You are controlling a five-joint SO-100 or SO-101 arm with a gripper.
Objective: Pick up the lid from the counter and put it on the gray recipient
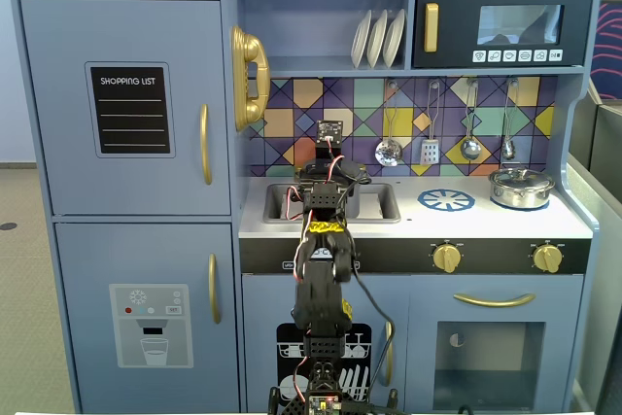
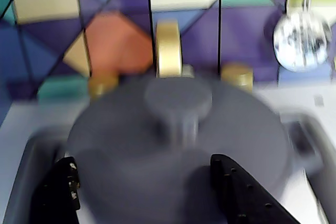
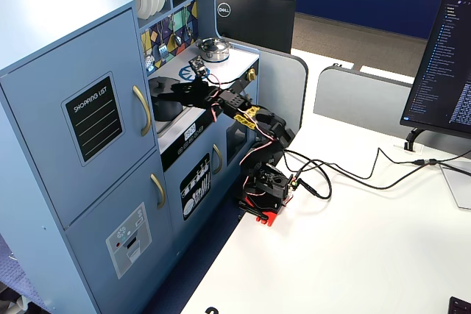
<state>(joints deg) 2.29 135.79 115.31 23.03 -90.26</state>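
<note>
In the wrist view the dark-gray lid [image 2: 173, 145] with its round knob [image 2: 178, 99] fills the middle, blurred. It lies flat over the gray pot, whose side handle [image 2: 300, 141] sticks out at the right; the pot stands in the sink [image 2: 23, 174]. My gripper [image 2: 144, 161] is open, with one black finger [image 2: 60, 187] at the lid's left edge and the other [image 2: 239, 190] over its right part, both short of the knob. In a fixed view my arm [image 1: 324, 240] hides lid and pot. In the other fixed view my gripper [image 3: 160, 87] is over the dark pot [image 3: 166, 108].
A gold faucet [image 2: 168, 50] and two gold taps stand just behind the pot. A hanging ladle [image 2: 302, 39] is at the upper right. The shiny silver pot [image 1: 521, 187] sits on the right burner, beside a blue burner mark [image 1: 446, 200]. Utensils hang above the counter.
</note>
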